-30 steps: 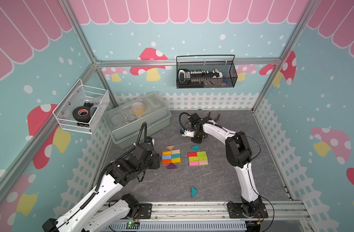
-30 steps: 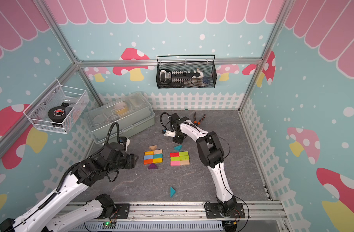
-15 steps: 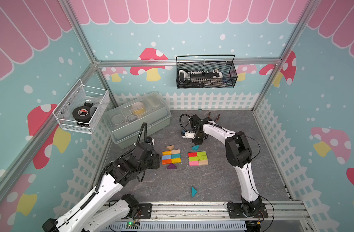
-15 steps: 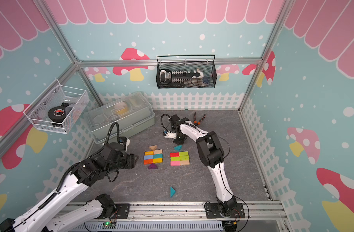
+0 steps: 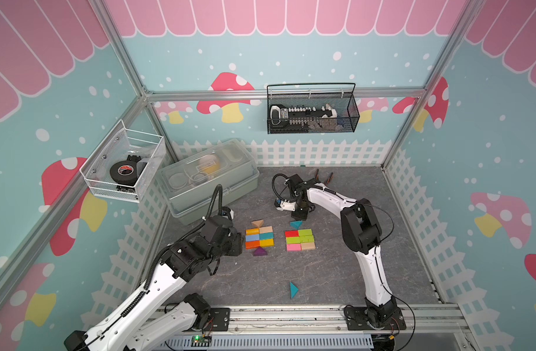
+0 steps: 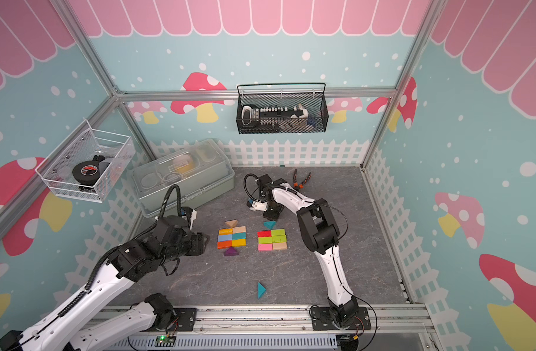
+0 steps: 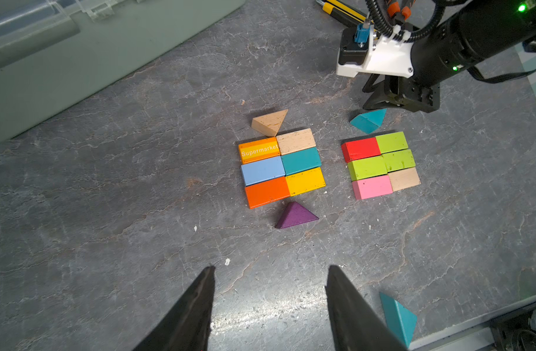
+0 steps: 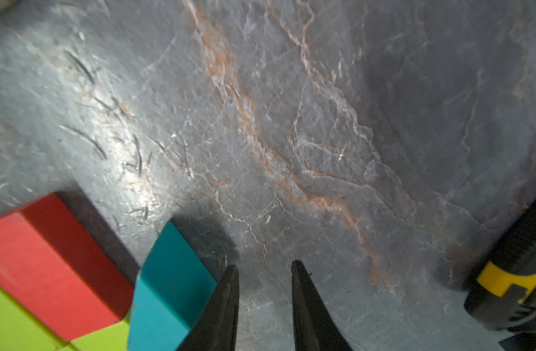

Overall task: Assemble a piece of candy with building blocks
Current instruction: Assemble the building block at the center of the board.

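Right gripper (image 8: 265, 270) jaws slightly parted, holding nothing, just beside teal wedge (image 8: 169, 285), wedge touching red block (image 8: 47, 273) of six-block rectangle, left gripper (image 7: 269, 273) jaws wide apart, empty, facing second six-block rectangle (image 7: 283, 168), spare teal wedge (image 5: 293, 289) well apart.

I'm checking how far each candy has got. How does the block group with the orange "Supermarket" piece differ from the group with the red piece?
The Supermarket group has wedges at both ends, tan and purple; the red group has only a teal wedge at one end, with nothing beside its pink block. The Supermarket group is orange, tan, blue, teal and yellow; the red group is red, green, pink and tan. Both are six flat blocks in three rows of two.
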Controlling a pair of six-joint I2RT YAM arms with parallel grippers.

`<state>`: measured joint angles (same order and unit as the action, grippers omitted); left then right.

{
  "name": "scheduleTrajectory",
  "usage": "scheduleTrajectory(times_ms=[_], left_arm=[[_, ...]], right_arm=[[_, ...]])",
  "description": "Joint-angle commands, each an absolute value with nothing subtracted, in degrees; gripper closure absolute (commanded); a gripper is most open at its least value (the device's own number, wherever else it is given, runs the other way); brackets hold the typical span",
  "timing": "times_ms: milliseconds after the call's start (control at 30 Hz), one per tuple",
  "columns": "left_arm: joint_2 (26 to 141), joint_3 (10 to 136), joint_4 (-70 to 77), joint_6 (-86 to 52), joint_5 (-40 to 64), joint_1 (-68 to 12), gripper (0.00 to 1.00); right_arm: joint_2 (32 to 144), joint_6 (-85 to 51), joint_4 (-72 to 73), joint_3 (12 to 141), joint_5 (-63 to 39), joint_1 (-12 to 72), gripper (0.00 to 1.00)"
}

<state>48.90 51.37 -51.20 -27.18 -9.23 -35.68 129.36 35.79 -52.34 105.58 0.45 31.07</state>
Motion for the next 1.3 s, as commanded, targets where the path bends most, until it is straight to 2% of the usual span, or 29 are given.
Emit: scheduleTrajectory(times_ms=[0, 1267], left_arm=[[48.6, 51.0, -51.6, -26.3, -9.8, -35.3, 0.42], [49.2, 51.1, -51.5, -26.3, -9.6, -35.3, 0.42]], right_arm=[[127.8, 36.7, -54.3, 104.5, -0.6, 31.0, 0.70], [130.3, 39.2, -52.8, 107.4, -4.2, 31.9, 0.69]])
